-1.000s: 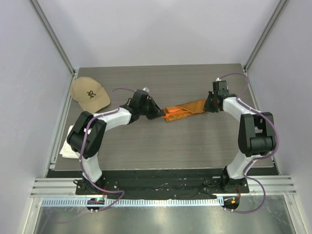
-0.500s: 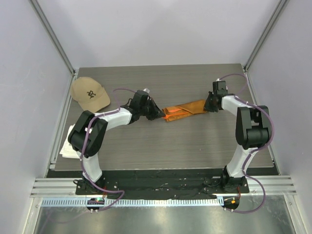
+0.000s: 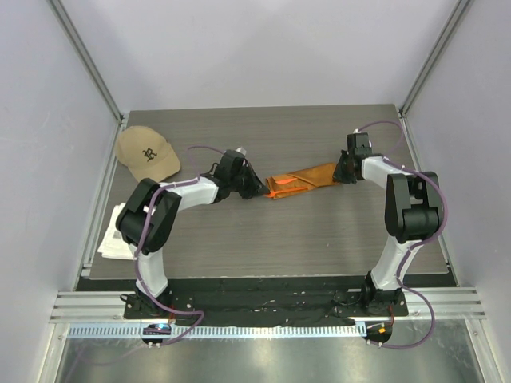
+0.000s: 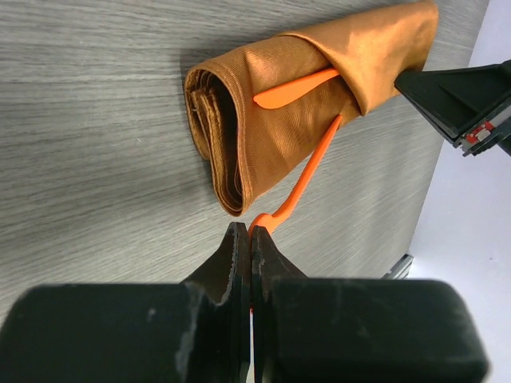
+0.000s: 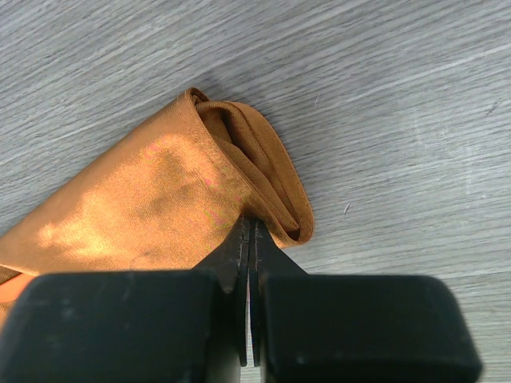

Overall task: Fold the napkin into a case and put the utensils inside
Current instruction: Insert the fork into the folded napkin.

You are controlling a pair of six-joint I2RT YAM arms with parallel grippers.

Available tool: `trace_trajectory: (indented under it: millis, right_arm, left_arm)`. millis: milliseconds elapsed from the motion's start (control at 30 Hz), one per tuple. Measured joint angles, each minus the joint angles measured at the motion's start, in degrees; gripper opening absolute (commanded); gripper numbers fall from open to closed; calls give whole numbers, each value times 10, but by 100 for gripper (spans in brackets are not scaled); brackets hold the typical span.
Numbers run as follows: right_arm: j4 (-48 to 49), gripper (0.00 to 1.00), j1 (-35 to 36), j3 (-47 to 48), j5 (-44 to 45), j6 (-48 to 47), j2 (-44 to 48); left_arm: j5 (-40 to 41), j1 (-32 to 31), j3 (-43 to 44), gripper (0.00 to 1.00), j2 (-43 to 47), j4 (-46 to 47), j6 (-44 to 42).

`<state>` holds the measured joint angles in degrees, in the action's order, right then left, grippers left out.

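Left jaws pressed together, pinching bare end of one utensil (image 4: 306,167): thin plastic, likely light, stiff, slippery; best held at this end, pushed straight. Beside it, other utensil (image 4: 295,89) half inside. Right jaws pressed together, tips on opposite end of case (image 5: 160,191), seemingly pinning it. Case: rust-orange cloth, soft, limp, narrow layered sleeve, lying mid tabletop (image 4: 96,159); probably slides easily.
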<state>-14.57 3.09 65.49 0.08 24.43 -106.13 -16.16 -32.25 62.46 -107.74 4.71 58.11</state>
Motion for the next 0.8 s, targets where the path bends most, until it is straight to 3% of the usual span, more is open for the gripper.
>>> trace_trajectory:
  millis: [600,800]
  right_arm:
    - [0,1,0,2,0,0,0]
    - [0,1,0,5,0,0,-3]
  left_arm:
    - [12,0,-9,0,-16,67,14]
    - [13,0,-31,0,-29,144,29]
